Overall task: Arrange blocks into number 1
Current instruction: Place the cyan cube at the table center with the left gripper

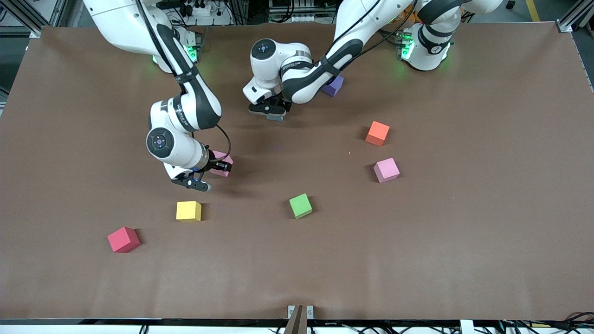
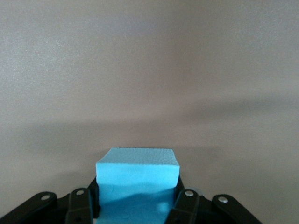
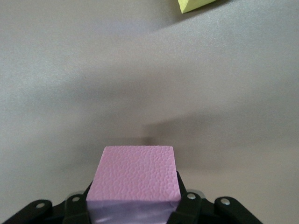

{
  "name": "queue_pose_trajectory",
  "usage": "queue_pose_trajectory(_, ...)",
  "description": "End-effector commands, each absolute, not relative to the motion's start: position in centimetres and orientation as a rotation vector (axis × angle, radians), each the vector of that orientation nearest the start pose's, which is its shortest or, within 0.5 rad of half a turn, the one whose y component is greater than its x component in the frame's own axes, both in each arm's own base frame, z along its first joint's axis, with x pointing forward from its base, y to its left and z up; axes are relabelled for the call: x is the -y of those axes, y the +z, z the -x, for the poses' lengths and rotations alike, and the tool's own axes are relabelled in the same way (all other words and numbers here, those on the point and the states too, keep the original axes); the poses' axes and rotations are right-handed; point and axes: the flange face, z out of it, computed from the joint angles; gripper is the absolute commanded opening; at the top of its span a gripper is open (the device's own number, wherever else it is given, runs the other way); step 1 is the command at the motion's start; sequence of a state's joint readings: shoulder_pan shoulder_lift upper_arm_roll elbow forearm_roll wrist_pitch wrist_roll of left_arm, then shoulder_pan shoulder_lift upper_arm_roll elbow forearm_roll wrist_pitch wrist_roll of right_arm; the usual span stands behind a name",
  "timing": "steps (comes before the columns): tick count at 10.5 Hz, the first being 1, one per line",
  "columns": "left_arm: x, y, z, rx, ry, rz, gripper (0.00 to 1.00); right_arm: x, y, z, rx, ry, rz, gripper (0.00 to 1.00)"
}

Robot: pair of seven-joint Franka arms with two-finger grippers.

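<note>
Grippers both loaded: left gripper [image 2: 135, 205] clamped on light blue foam cube [image 2: 138, 179] over table [image 1: 417, 260] centre; right gripper [image 3: 133, 207] clamped on pink foam cube [image 3: 135, 175]. Best lowered square, then released gently.

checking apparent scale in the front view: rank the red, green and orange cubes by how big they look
1. red cube, largest, though it also lies nearest the camera
2. green cube and orange cube look about alike; no ranking between them
</note>
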State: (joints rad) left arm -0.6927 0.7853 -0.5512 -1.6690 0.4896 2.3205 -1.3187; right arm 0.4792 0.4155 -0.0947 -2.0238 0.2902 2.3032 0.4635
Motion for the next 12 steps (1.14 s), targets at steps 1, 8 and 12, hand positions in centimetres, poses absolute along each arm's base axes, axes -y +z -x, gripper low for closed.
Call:
queue_pose_trajectory(1,63.0,19.5,-26.3,-0.127,0.096,3.154,0.2,-22.7,24.0,-54.1,-0.401,0.264,3.007,0.59)
queue_pose_trajectory(8,62.8,22.3,-26.6,0.117,0.016,3.117,1.0,-23.0,24.1,-54.0,-0.394,0.26,3.006,0.59)
queue_pose_trajectory(12,60.4,27.6,-28.2,0.418,-0.079,3.048,1.0,-24.6,24.2,-53.3,-0.344,0.258,3.02,0.59)
